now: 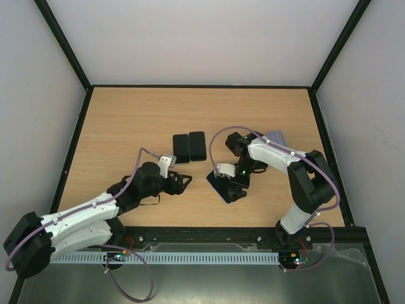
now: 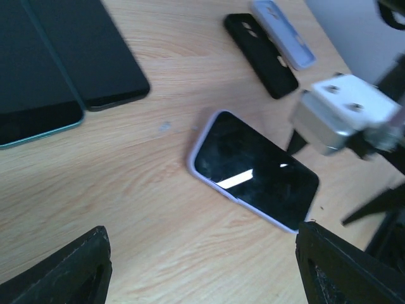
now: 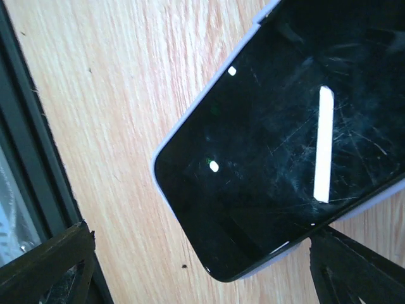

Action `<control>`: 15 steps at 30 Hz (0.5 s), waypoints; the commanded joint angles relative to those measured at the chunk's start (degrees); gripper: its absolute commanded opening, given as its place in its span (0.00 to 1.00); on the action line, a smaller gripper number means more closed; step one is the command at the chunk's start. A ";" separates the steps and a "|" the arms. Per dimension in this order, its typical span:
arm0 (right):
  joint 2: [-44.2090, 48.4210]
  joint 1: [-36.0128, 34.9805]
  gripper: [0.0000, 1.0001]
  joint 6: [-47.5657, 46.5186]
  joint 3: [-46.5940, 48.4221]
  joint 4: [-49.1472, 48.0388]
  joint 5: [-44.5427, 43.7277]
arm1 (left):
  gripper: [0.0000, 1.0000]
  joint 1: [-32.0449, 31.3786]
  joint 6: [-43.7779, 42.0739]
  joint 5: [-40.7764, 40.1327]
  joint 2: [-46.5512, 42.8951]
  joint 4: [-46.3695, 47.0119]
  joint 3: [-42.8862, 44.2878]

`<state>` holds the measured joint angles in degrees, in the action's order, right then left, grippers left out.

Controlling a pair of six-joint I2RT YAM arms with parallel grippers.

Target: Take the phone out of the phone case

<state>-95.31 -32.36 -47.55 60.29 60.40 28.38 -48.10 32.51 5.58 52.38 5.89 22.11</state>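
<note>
The phone in its pale lavender case (image 2: 253, 171) lies screen up on the wooden table, between the two arms (image 1: 221, 185). My left gripper (image 2: 202, 278) is open and empty, well above bare wood just short of the phone; in the top view it (image 1: 185, 182) sits left of it. My right gripper (image 3: 199, 272) is open, standing over the phone's near end (image 3: 285, 145), with one fingertip (image 3: 354, 272) close beside the case's edge. In the top view the right gripper (image 1: 235, 185) covers part of the phone.
Two dark phones (image 1: 181, 147) (image 1: 197, 145) lie side by side behind the left gripper. An empty black case (image 2: 261, 56) and a light blue case (image 2: 283, 33) lie further off, behind the right arm. The table's black front rail (image 3: 25, 158) is close.
</note>
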 commanded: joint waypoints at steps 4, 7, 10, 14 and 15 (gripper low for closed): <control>-2.04 -0.25 0.87 2.52 3.08 1.68 9.03 | 0.78 2.92 7.62 0.38 6.49 0.01 0.63; -2.70 -0.25 0.85 3.09 3.83 2.05 11.13 | 0.79 2.92 9.30 -0.34 8.43 0.38 0.79; -2.87 -0.68 0.83 3.16 5.86 2.90 15.94 | 0.79 3.00 11.10 -0.67 10.40 2.98 -0.33; -4.51 -1.34 0.80 2.08 9.03 5.66 21.80 | 0.79 3.10 13.51 1.67 14.44 8.15 -1.78; -4.92 -1.45 0.80 2.07 9.61 5.91 22.97 | 0.79 3.10 14.00 2.24 15.35 9.56 -2.09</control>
<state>-98.59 -32.64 -44.49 66.41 64.01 41.39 -45.30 43.13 5.89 64.77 9.65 21.71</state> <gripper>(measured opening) 0.805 0.788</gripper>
